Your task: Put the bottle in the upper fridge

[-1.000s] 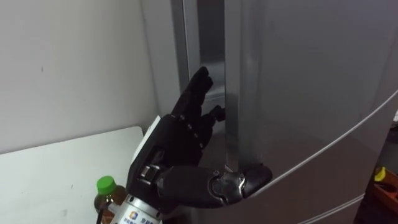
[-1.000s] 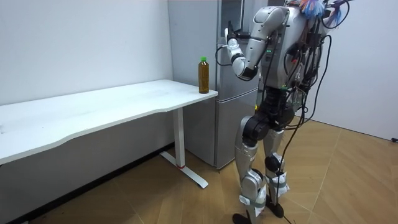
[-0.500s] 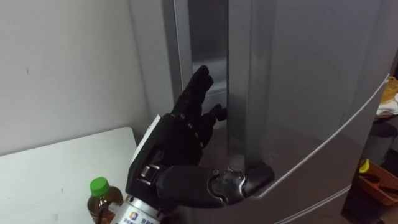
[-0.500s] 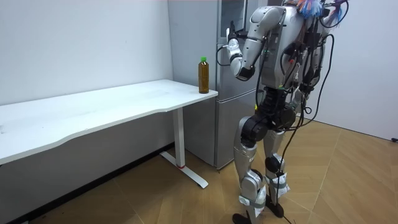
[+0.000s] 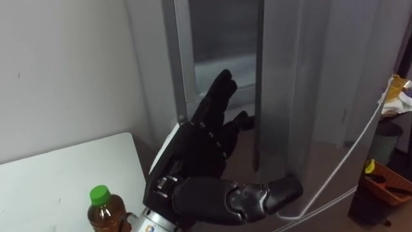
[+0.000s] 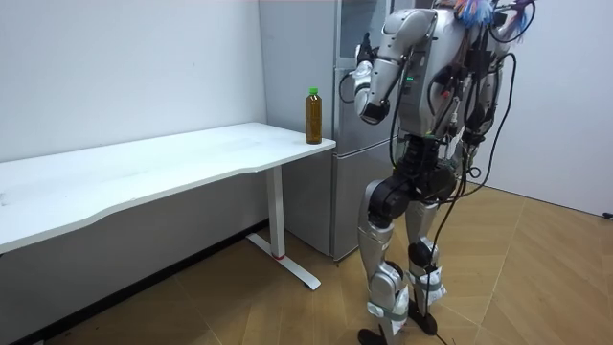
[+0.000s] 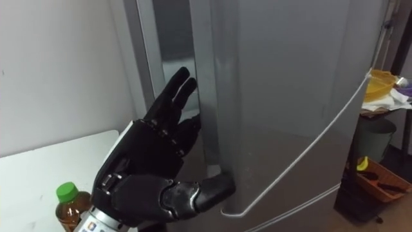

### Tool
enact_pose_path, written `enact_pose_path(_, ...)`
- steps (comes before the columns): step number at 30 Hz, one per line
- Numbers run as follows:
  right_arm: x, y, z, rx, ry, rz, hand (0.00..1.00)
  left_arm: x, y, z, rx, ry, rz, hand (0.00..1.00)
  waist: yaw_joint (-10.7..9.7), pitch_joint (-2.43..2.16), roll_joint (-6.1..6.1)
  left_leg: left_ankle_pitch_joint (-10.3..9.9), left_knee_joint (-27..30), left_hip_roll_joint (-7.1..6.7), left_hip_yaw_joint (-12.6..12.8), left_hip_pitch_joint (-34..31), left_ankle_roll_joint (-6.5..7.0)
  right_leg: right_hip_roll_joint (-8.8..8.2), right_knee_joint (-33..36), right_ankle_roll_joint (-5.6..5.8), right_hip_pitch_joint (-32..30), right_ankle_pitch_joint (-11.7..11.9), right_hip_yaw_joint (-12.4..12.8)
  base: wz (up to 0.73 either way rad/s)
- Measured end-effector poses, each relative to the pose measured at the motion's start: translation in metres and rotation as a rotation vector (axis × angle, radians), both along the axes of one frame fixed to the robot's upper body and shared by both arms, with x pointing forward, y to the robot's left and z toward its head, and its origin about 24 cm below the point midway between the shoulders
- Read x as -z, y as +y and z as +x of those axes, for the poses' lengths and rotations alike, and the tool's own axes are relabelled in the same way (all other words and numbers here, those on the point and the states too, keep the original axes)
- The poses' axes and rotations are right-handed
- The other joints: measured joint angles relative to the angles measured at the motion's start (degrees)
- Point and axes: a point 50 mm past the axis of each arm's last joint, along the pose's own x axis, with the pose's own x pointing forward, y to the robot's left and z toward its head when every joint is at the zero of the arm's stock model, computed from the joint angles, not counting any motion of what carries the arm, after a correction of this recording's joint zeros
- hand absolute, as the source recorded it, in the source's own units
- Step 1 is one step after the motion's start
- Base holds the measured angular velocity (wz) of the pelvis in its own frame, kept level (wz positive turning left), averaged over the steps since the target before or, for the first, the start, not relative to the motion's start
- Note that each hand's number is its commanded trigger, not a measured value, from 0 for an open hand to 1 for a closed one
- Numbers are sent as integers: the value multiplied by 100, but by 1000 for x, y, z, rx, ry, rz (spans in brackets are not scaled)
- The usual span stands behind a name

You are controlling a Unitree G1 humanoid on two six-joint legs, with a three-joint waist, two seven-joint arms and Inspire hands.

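Bottle (image 5: 105, 214) with green cap and brown liquid stands upright on the white counter (image 5: 51, 187), at the corner nearest the fridge (image 6: 346, 192), held by nothing. In the room view the bottle (image 6: 313, 117) sits alone at the counter's (image 6: 144, 172) far end, just beside the fridge side wall. Left robot hand (image 5: 201, 153) is raised above and to the right of the bottle, apart from it, back of the hand facing left. Its fingers (image 5: 221, 90) are straight and released, grasping nothing, pointing up toward the gap at the edge of the upper fridge door (image 5: 322, 77). The thumb (image 5: 277, 195) sticks out sideways to the right, low in front of the door face. Upper door stands slightly ajar: a pale strip of interior shows between the grey fridge frame and the door's edge. Fingertips lie over that gap, close to the door edge; contact with the edge cannot be told. The right eye view gives the same left robot hand (image 7: 147, 164) spread flat beside the door edge, with the bottle (image 7: 68, 207) low at its left. In the room view the robot stands upright on the wooden floor (image 6: 239, 307) facing the fridge, at the counter's end, left arm bent and lifted so the left robot hand (image 6: 362, 77) is at upper door height. A plain pale wall (image 5: 64, 64) runs behind the counter.
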Motion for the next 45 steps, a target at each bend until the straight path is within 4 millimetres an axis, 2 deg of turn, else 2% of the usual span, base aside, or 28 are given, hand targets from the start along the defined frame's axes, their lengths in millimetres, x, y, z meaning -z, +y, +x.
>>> enact_pose_path(3,-1,0,3,-3,-13,-4,0,-1,-8,-2,48,-11,-5,0,-136,6,45,-2,-1,-3,39,-7,5,1,7,6,-43,24,50,-10)
enact_pose_path(5,-1,0,4,-5,-20,-2,0,7,-18,0,102,26,32,0,-336,12,89,-4,-9,-5,65,12,5,13,8,6,-50,24,100,-11)
enact_pose_path(8,-2,0,8,-6,-32,0,0,7,-32,-1,192,16,50,0,-516,21,108,-3,-66,-28,149,74,-9,41,1,-5,-55,23,164,-18)
enact_pose_path(12,-2,-2,8,3,-32,-5,0,9,-43,-3,298,-3,101,0,-654,20,116,11,-111,-20,168,100,-33,63,5,-18,-54,16,213,-7)
enact_pose_path(14,-2,-3,6,14,-29,-8,0,19,-47,-4,342,29,150,0,-695,25,108,17,-115,-8,187,130,-43,78,8,-27,-62,13,239,-5)
enact_pose_path(18,-2,-5,2,27,-22,-12,0,26,-45,-3,363,56,195,0,-682,30,100,12,-124,6,195,146,-55,97,6,-41,-66,3,269,-1)
enact_pose_path(37,-2,-7,-3,55,-2,-13,0,27,-43,-3,367,58,207,0,-611,16,68,-3,-123,24,199,178,-81,113,18,-67,-63,-29,262,0)
enact_pose_path(45,-1,-7,-7,56,10,-21,0,37,-35,-3,314,47,314,0,-378,7,51,2,-103,17,36,144,-87,94,6,-73,25,-40,108,9)
